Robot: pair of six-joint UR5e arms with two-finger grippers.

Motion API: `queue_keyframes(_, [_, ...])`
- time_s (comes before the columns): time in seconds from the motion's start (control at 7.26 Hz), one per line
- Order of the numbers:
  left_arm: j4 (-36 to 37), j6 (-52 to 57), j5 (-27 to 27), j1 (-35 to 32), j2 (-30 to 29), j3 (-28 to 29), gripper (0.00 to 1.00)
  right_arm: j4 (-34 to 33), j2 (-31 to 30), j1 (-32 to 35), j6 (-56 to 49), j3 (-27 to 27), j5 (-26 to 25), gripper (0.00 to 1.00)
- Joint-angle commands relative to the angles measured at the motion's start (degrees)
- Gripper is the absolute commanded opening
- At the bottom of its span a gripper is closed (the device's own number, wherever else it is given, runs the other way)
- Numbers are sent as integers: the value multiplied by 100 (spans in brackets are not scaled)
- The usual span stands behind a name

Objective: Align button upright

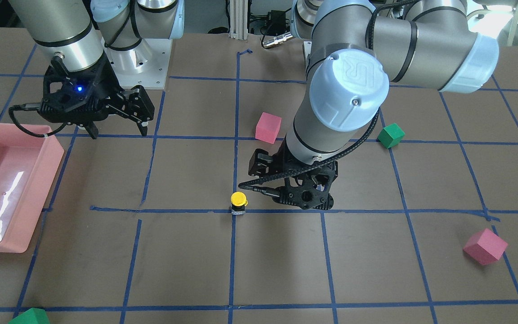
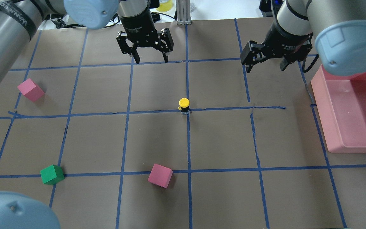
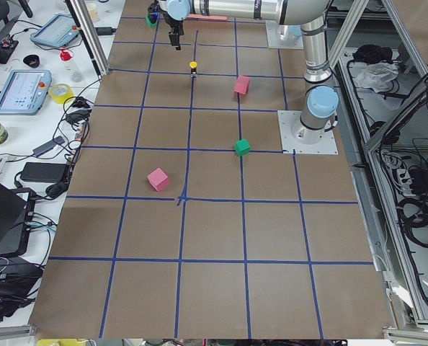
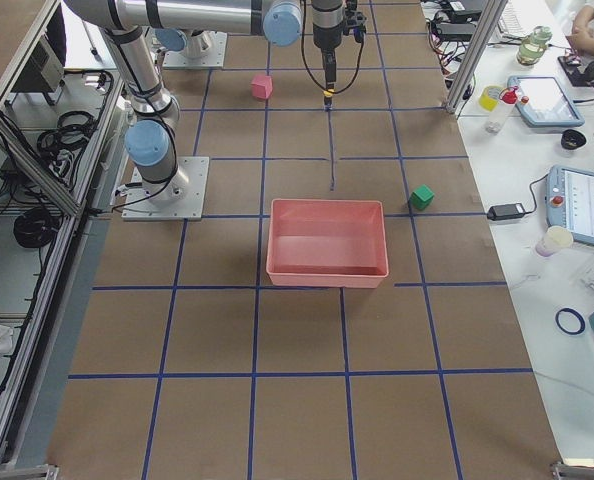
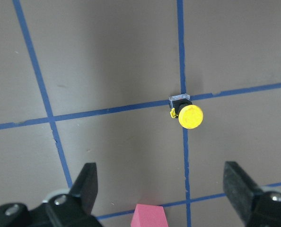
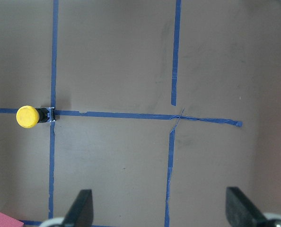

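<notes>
Plainly, the button [image 2: 184, 105] is seen standing upright, yellow cap on top, on a crossing of blue tape [image 2: 157, 111] lines just above the middle of the overhead frame. It is touched by neither hand. The left hand [image 2: 152, 59] is seen at the top of that frame, left of centre, its fingers spread wide with nothing gripped (in the left wrist view only bare tabletop [image 5: 117, 61], the button and part of a pink cube are shown beyond the two fingers). The right hand [image 2: 265, 68] is found at the upper right, likewise wide open and empty, near the upper left corner of the pink tray [image 2: 321, 108]. One pink cube [image 2: 30, 90] is placed at the left edge, a second pink cube [image 2: 160, 175] at lower centre, and a green cube [image 2: 52, 174] at the lower left.
</notes>
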Motion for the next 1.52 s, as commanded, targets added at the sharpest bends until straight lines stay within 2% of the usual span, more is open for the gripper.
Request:
queue_keyframes(0.0, [1730, 13, 264, 205, 426, -884, 97, 0, -4, 0, 0, 0, 12, 100])
queue_keyframes(0.41, [1711, 31, 484, 504, 910, -1151, 100, 9, -4, 0, 0, 0, -15, 100])
queue_keyframes(0.55, [1223, 22, 484, 723, 1042, -1055, 100, 9, 4, -9, -9, 0, -32, 100])
queue_keyframes(0.69, [191, 92, 493, 1064, 1174, -854, 100, 9, -4, -9, -9, 0, -32, 100])
queue_keyframes(0.83, [-428, 179, 493, 1190, 1314, -756, 100, 9, -4, -9, -9, 0, -32, 100])
queue_keyframes(1.1, [-740, 207, 458, 1182, 1552, -938, 100, 18, -4, -9, -9, 0, -32, 100])
queue_keyframes(1.38, [-734, 215, 475, 1173, 1702, -1369, 100, 18, -4, -18, -9, 0, -41, 100])
